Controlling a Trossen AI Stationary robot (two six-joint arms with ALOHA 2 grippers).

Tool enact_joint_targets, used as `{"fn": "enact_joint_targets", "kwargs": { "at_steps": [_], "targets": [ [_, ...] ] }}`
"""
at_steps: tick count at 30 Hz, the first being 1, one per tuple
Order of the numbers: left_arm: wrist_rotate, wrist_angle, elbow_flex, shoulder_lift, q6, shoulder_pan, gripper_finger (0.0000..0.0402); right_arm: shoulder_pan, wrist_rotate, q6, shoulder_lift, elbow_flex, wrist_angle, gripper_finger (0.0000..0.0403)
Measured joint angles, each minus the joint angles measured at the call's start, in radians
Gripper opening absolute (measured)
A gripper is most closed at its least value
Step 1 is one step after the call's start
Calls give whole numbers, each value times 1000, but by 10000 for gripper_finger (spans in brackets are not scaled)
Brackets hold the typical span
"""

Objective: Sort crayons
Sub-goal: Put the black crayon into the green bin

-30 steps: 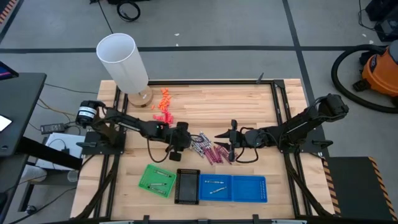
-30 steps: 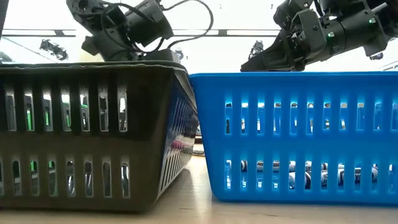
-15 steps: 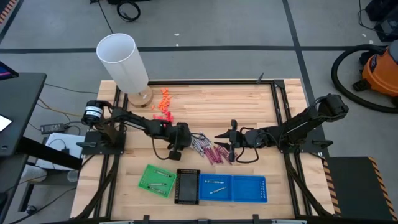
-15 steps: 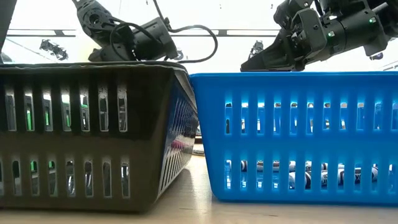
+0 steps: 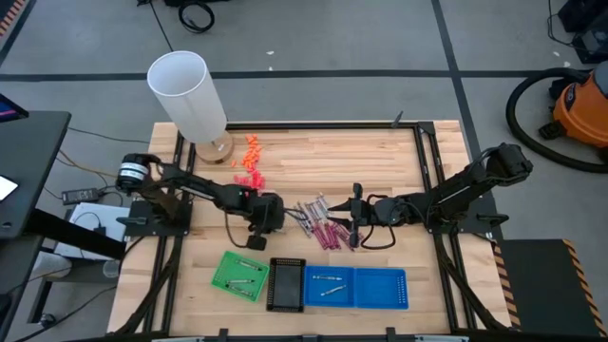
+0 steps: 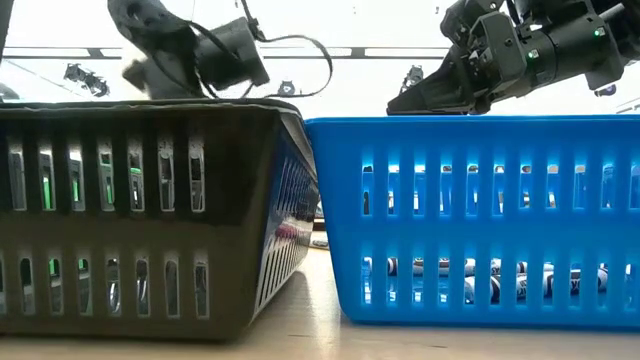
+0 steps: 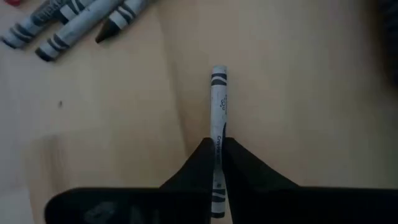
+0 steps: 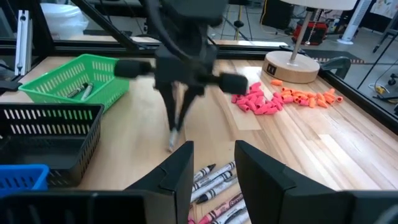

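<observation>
Crayon (image 7: 218, 118): grey-silver, black bands, pinched between left gripper (image 7: 217, 163) fingers.

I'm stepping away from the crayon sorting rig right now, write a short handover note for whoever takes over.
Left gripper: shut on a grey crayon, down at the table beside the pile.
Right gripper: open, empty, waiting over the right side of the pile.
Crayon pile: grey and magenta sticks mixed at the table's centre.
Done: a few crayons lie in the green tray and the blue tray; the black tray holds none.
Left: drop the held grey crayon in its tray, then sort the remaining pile. Pink and orange lumps lie farther back, near the lamp base.
</observation>
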Motion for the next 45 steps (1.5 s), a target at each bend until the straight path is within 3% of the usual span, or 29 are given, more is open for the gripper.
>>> {"fn": "enact_joint_targets", "kwargs": {
  "at_steps": [10, 15, 23, 27, 45],
  "targets": [
    [-10, -75, 5, -282, -196, -108, 21, -55, 191, 162, 0, 0, -170, 127],
    [-13, -136, 5, -333, -279, -202, 21, -113, 186, 284, 0, 0, -293, 127],
    [-20, -178, 5, -300, -409, -368, 21, -161, 133, 336, 0, 0, -349, 127],
    [-71, -197, 5, -266, -448, -427, 21, -159, 137, 335, 0, 0, -325, 127],
    [-79, -226, 6, -126, -590, -521, 45, -155, 128, 335, 0, 0, -303, 127]
  ]
}}
